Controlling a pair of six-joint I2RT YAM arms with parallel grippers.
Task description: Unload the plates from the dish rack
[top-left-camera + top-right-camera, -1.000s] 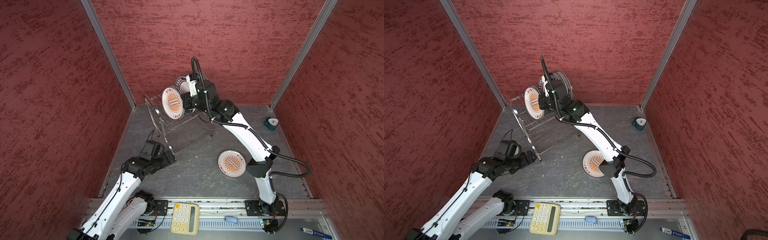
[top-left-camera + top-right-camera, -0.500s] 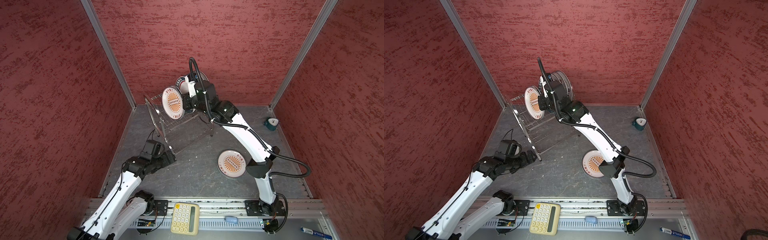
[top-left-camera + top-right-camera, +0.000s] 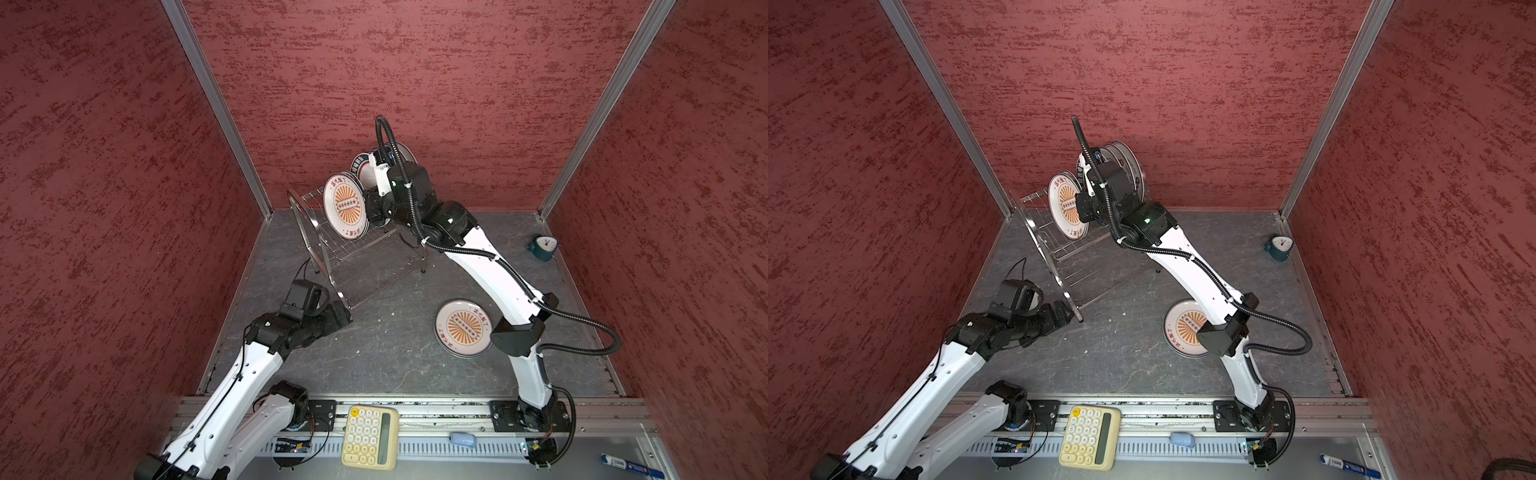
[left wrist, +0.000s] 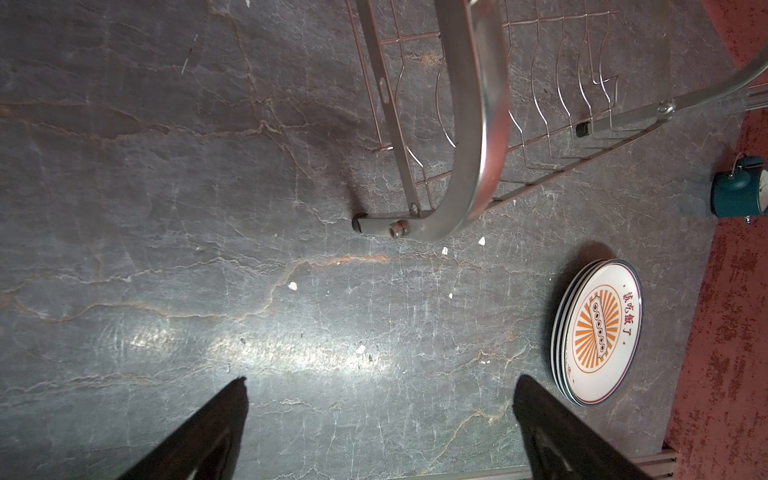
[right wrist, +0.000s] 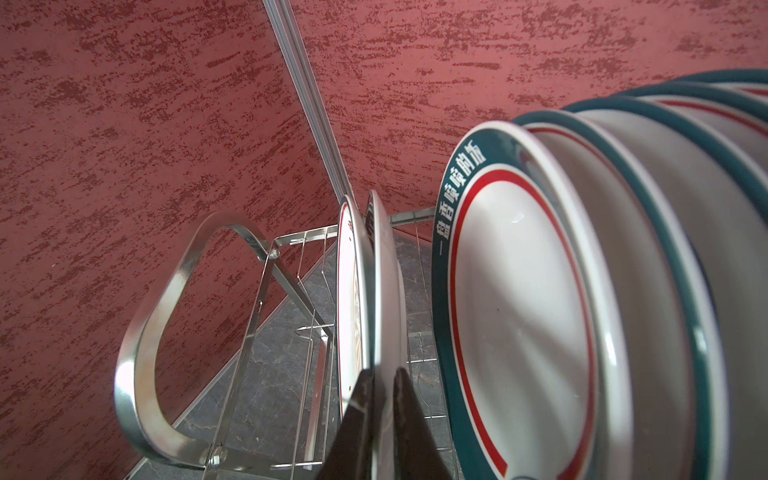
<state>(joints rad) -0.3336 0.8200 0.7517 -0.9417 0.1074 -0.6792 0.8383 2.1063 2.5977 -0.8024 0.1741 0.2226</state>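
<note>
Stacked plate (image 4: 600, 332) reads "该吃饭了"; teal-rimmed plate (image 5: 519, 311) reads "香喷喷的饭".

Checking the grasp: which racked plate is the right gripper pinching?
The second plate, directly behind the front sunburst plate: the right gripper straddles its rim, while the teal-rimmed plates stand untouched.

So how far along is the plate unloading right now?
Done: a stack of plates lies on the table. In hand: the right hand is shut on a white plate standing in the dish rack. Remaining: the sunburst plate beside it and the teal-rimmed plates.
</note>
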